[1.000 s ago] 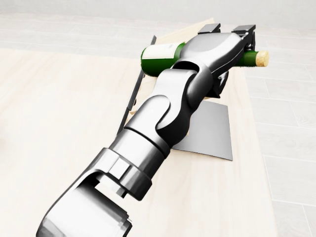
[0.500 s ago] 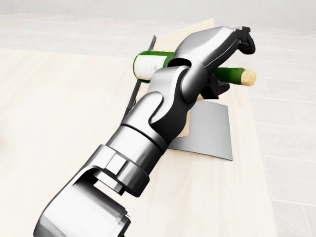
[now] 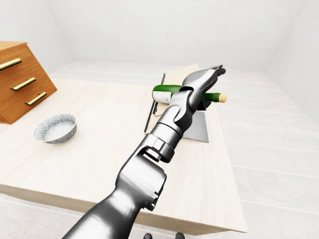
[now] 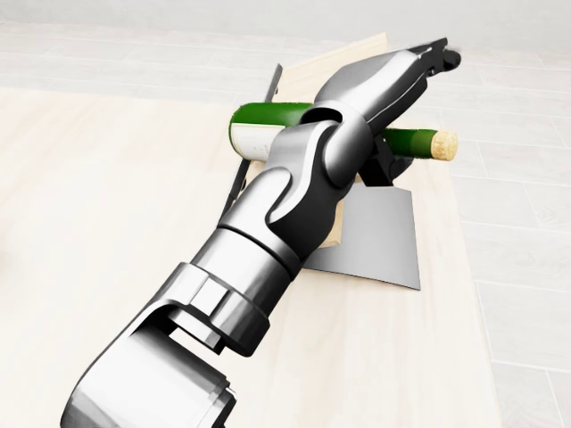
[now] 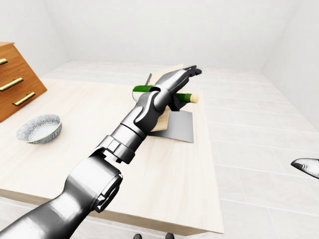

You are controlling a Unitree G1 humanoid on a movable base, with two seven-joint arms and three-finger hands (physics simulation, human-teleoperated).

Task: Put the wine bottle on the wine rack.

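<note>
— Two things sat far at the left-eye view's left when you stopped: what were they?

— A wooden chest of drawers (image 3: 19, 79) with brass handles, and just right of it a patterned bowl (image 3: 55, 128) on the pale table (image 3: 94, 149). Both were well apart from your work.

— And where was the wine bottle (image 4: 268, 116)?

— Near the table's right edge, lying on its side across the wine rack (image 4: 384, 241). In the head view its white-labelled base pointed left, beside the rack's thin dark bar (image 4: 257, 143), and its neck ran right to the cork (image 4: 443, 143), which jutted out above the rack's grey plate. Your forearm covered the bottle's middle, so whether the glass rested on the rack's wooden part could not be told.

— What was my left hand (image 4: 384, 80) doing?

— It lay over the bottle's shoulder, your arm reaching in from the lower left. Its dark fingers (image 4: 434, 55) were stretched out straight, up and to the right, clear above the neck and not curled round it. A dark part of the hand showed just under the neck. The hand was spread, not clamped on the glass.

— And my right hand (image 5: 306, 167)?

— Only a grey tip of it poked in at the right-eye view's right edge, over the floor tiles, well away from the table. I could not tell whether its fingers were apart or together.
</note>
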